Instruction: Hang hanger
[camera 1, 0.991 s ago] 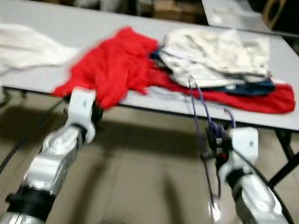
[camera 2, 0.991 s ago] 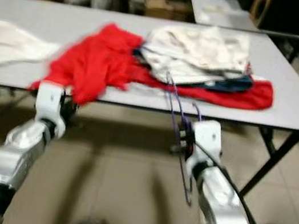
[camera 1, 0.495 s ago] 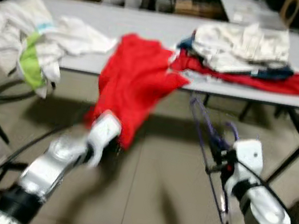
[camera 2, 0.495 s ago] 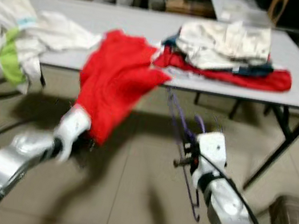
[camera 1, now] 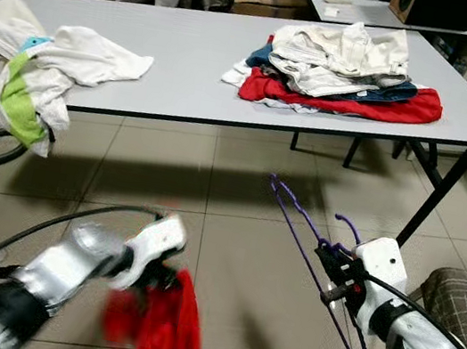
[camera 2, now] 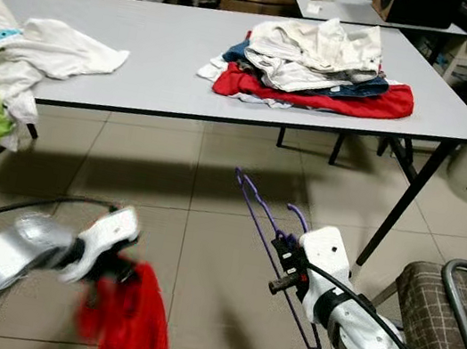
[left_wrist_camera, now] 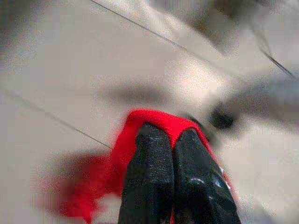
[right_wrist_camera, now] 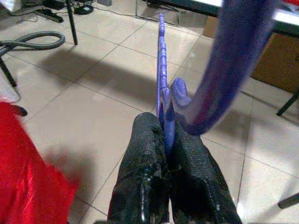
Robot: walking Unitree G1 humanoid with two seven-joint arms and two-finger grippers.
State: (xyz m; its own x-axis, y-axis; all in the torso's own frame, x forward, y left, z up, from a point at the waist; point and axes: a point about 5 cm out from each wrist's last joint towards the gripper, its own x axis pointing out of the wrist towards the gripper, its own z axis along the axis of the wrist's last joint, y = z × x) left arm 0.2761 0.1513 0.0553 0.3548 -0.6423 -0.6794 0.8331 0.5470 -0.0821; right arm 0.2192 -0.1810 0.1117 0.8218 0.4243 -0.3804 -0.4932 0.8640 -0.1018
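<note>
- Right gripper pinches the purple hanger
- Left gripper clamps a red garment over the tiles
- Clothes pile on grey table ahead

The purple hanger was a thin plastic one, held in the air above the tiled floor in front of the table. It was tilted, one end raised toward the table and the other dropping low beside the right arm, with its small hook curling up near the middle. The right gripper was closed on its bar. The red garment hung bunched and blurred from the closed left gripper, low over the floor, apart from the hanger
</note>
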